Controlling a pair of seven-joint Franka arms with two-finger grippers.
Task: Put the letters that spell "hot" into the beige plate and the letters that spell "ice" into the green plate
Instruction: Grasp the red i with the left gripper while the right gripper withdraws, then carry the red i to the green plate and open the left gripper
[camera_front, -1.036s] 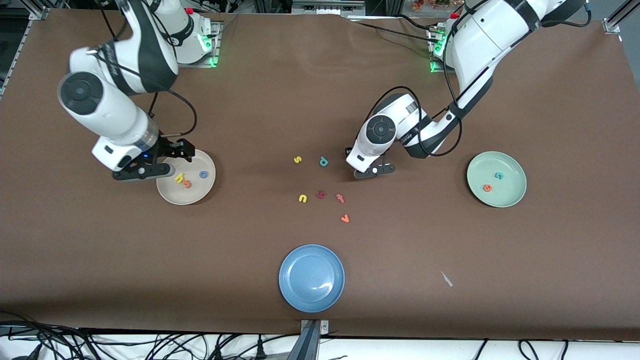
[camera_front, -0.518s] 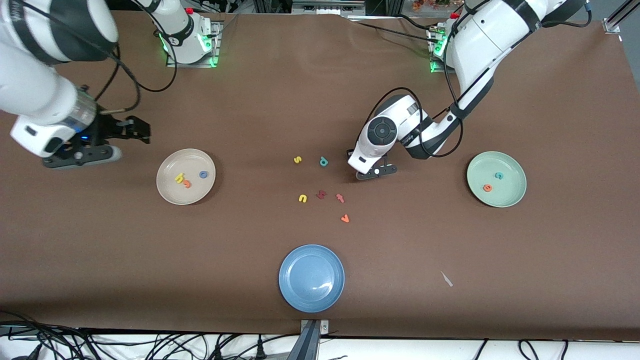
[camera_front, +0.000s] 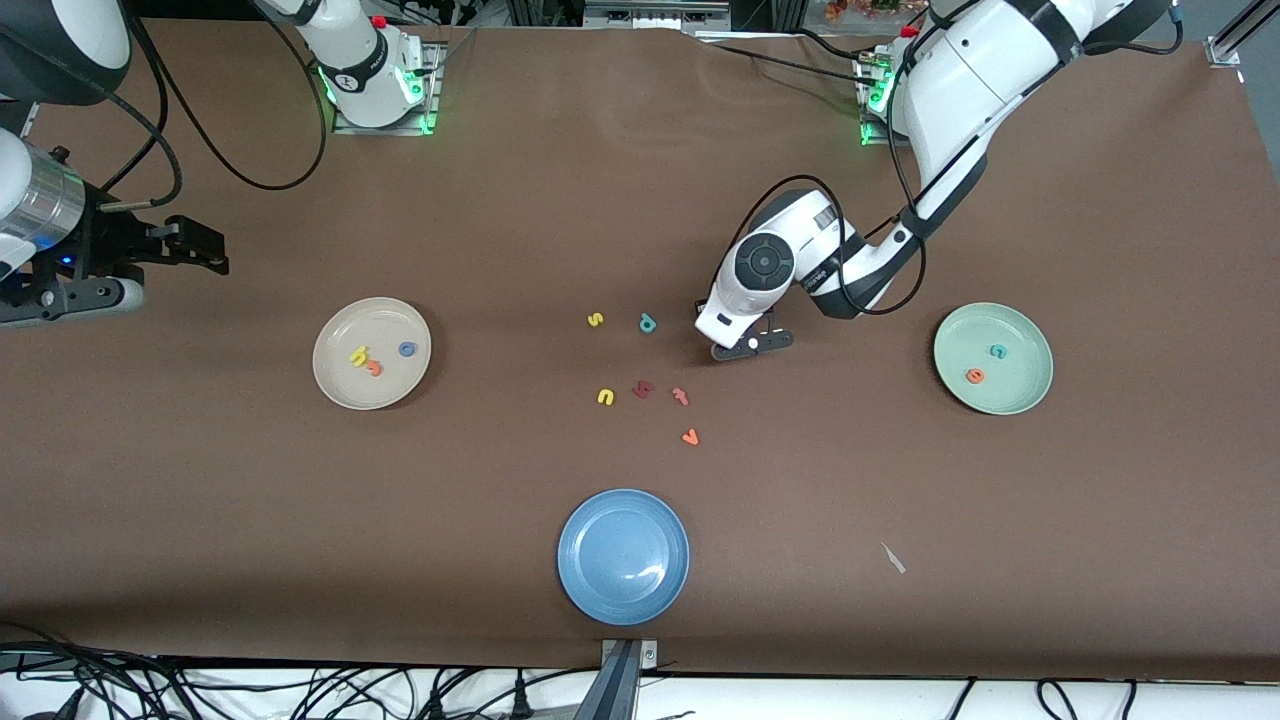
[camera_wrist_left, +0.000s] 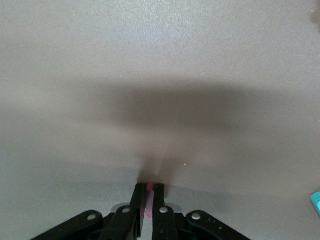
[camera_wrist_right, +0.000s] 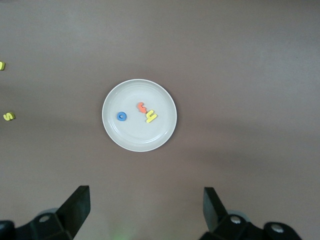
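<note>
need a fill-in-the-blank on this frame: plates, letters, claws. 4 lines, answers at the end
1. The beige plate holds ____ letters.
2. In the green plate lie the teal c and the orange ____.
3. The left claw is shut on a small ____ piece, low over the table beside the teal p.
4. The right claw, up over the right arm's end of the table, has its jaws ____.

Missing words: three; e; red; open
</note>
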